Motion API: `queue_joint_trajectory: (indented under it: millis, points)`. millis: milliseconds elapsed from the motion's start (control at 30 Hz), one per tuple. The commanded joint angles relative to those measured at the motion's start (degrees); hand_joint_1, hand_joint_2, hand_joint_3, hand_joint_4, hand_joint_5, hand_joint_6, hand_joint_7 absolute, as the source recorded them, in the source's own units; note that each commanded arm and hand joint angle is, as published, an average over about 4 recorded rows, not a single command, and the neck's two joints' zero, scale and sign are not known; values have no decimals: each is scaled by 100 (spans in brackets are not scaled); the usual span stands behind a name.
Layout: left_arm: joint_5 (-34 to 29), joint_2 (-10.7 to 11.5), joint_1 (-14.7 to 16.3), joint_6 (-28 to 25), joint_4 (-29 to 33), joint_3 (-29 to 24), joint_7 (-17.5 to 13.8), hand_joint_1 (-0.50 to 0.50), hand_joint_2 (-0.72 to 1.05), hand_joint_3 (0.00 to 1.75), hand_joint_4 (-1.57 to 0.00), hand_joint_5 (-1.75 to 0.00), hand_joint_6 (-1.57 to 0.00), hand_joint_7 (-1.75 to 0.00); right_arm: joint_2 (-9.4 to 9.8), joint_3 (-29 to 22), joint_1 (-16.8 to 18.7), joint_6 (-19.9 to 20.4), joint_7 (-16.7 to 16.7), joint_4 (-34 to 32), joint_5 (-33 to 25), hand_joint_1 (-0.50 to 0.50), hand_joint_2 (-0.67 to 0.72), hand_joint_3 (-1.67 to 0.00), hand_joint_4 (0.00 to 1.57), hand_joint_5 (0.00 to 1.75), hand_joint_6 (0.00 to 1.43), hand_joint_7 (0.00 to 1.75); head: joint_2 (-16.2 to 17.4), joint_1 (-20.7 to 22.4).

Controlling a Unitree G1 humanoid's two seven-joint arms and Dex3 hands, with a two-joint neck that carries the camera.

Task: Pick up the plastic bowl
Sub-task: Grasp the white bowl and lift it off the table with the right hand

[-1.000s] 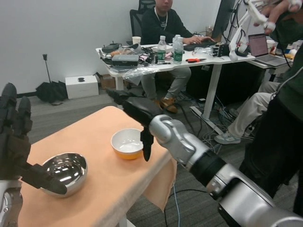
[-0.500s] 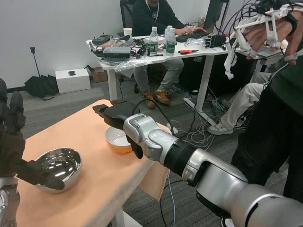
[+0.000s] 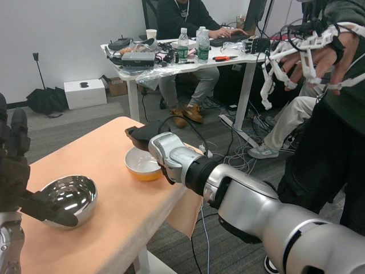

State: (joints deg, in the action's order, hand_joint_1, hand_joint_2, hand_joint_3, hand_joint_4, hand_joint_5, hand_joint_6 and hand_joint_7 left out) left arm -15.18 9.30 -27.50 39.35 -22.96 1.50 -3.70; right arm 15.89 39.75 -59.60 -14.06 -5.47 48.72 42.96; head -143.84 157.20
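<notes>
Head view: right hand (image 3: 142, 137) hovers spread over the plastic bowl (image 3: 142, 166), seemingly gripping nothing; steel bowl (image 3: 69, 198) sits beside the open left hand (image 3: 17, 177).

— What's around me?
— A white wall (image 3: 63, 34), grey floor (image 3: 228, 228), and a white desk (image 3: 188, 60) cluttered with bottles (image 3: 183, 44).
— Anything on the floor?
— A white box (image 3: 84, 93) by the wall.
</notes>
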Motion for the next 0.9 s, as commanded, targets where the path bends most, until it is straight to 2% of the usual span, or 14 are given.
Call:
queue_joint_trajectory:
  millis: [33,200,367,500,667,767,900]
  points:
    - [6,-7,-6,20,-99,13,9,-50,-64,9,0,0,0,-7,-37,178,-276,136,213,375,-200,-42,3,0,0,0,0,7,24,-9]
    - [-3,-16,-10,20,-134,44,9,-50,-68,0,0,0,0,-7,-55,564,-403,268,340,634,-486,-42,3,0,0,0,0,14,63,-8]
    - [-12,-25,-10,47,-156,44,9,-50,-64,9,0,0,0,-7,-55,881,-430,378,402,735,-723,-42,3,-6,0,0,0,14,115,9]
    - [-14,-25,-10,62,-187,53,9,-50,-64,4,0,0,0,-7,-77,1098,-447,391,413,737,-806,-42,3,-8,0,0,0,14,161,-27]
    - [-20,-31,14,66,-191,53,9,-50,-64,9,0,0,0,-7,-97,1452,-513,408,430,742,-943,-42,0,-8,0,0,0,14,233,26]
    - [-20,-34,25,75,-194,46,9,-50,-64,2,0,0,0,-7,-110,1604,-526,413,450,728,-1031,-42,-3,-4,0,0,0,14,243,48]
    - [-20,-34,25,84,-205,53,9,-50,-64,9,0,0,0,-7,-119,1711,-548,413,461,728,-1081,-42,-3,-8,0,0,0,16,232,69]
